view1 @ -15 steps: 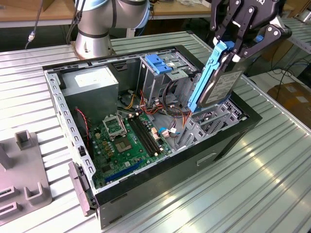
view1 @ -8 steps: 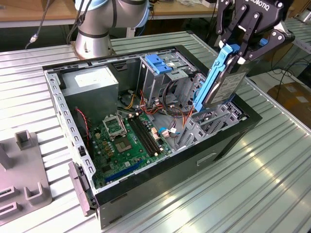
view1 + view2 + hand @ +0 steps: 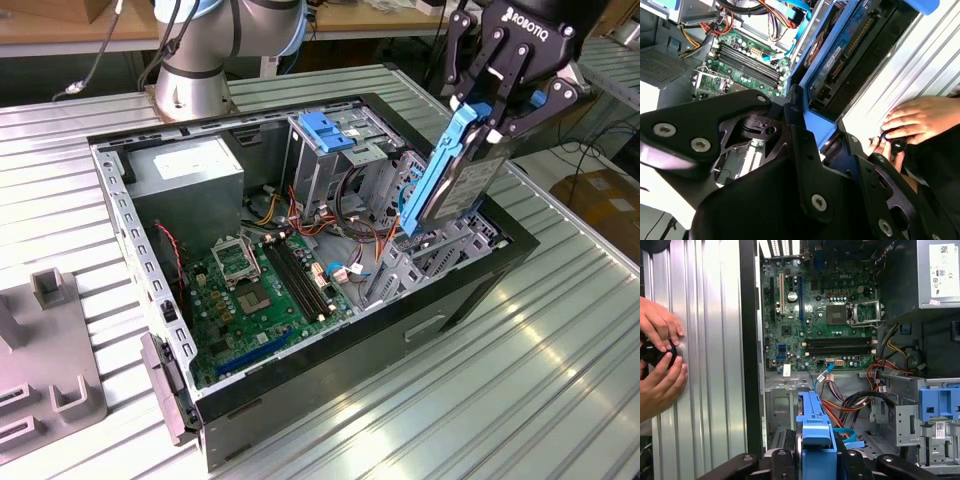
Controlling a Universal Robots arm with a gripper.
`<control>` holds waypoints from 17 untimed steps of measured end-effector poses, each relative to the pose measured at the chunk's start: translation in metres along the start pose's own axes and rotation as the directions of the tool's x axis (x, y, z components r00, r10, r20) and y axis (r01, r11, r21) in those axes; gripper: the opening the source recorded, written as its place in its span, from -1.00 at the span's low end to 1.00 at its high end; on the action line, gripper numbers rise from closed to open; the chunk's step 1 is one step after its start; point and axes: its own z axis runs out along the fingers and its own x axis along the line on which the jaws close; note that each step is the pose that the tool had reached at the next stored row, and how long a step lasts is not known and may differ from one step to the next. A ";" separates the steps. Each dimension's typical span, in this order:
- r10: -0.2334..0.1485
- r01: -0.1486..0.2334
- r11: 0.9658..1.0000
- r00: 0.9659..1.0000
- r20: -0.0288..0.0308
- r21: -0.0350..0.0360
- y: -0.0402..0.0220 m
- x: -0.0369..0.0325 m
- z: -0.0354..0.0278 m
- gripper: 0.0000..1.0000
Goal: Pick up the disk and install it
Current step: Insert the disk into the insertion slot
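Gripper: fingers closed on the disk, clamping its blue side rails. Disk is tilted steeply (not lying flat), its lower end at the drive bay in the open computer case, exterior view's right. A person's hands rest on the counter beside the case.

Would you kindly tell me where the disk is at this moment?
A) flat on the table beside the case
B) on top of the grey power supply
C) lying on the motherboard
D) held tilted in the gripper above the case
D: in the exterior view the gripper is shut on the disk, holding it tilted on edge above the open computer case, toward the exterior view's right.
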 end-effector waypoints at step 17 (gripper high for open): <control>-0.008 0.008 1.000 1.000 0.001 0.016 0.0013 0.0003 0.0170 -0.26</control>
